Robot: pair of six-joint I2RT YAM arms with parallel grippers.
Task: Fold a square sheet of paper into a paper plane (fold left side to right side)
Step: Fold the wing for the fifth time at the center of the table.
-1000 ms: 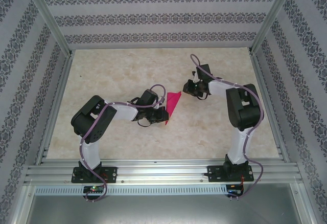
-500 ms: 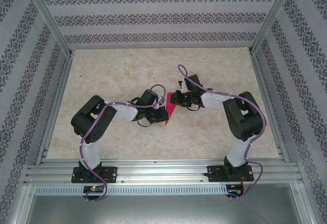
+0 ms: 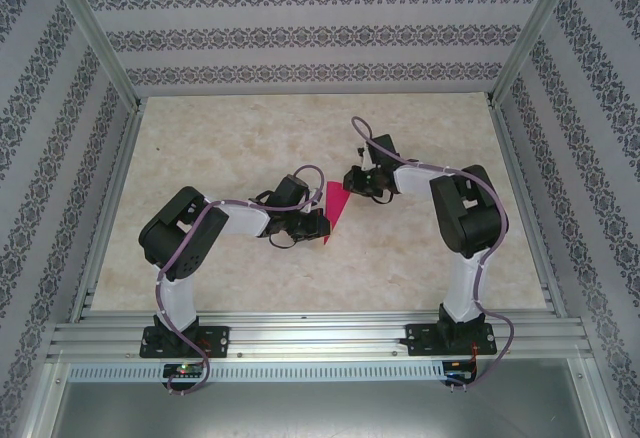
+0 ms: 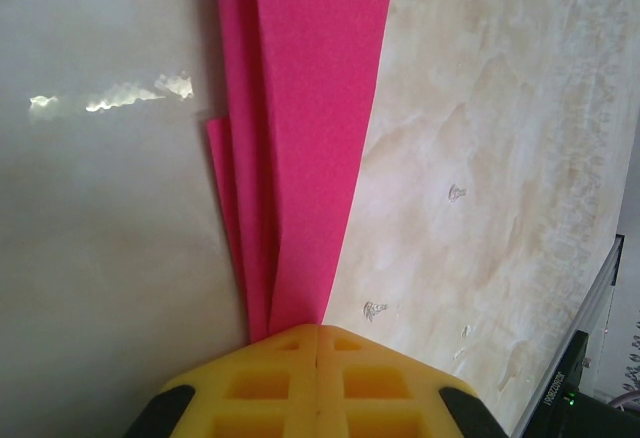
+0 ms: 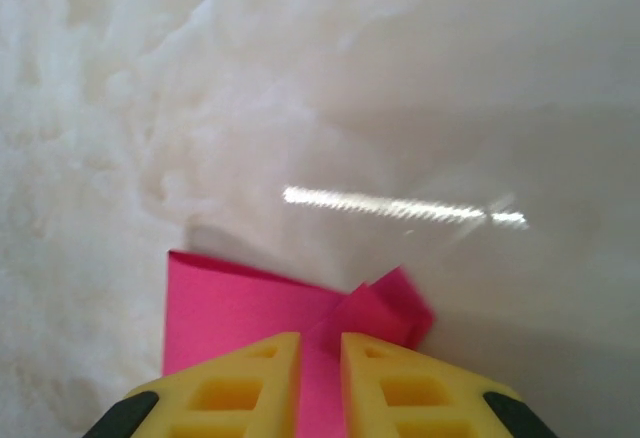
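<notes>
The square sheet of paper, magenta-pink, lies mid-table folded into a narrow pointed paper plane [image 3: 336,206], with layered flaps along its left side [image 4: 310,108]. My left gripper [image 3: 318,226] is shut, and its yellow fingertips [image 4: 318,330] meet right at the plane's narrow point, which runs under them. My right gripper [image 3: 353,180] is at the wide far end, its jaws a narrow gap apart [image 5: 320,343] over the paper [image 5: 230,308]. A raised, crumpled corner [image 5: 395,308] sticks up just past the right finger.
The marble-patterned tabletop [image 3: 250,138] is bounded by aluminium rails [image 3: 300,333] and patterned walls. Both arm bases [image 3: 185,338] stand at the near edge. A cable [image 3: 358,126] loops above the right wrist.
The right gripper swung left from beside the paper to its wide far end, then eased slightly back. The left gripper and the paper stayed put.
</notes>
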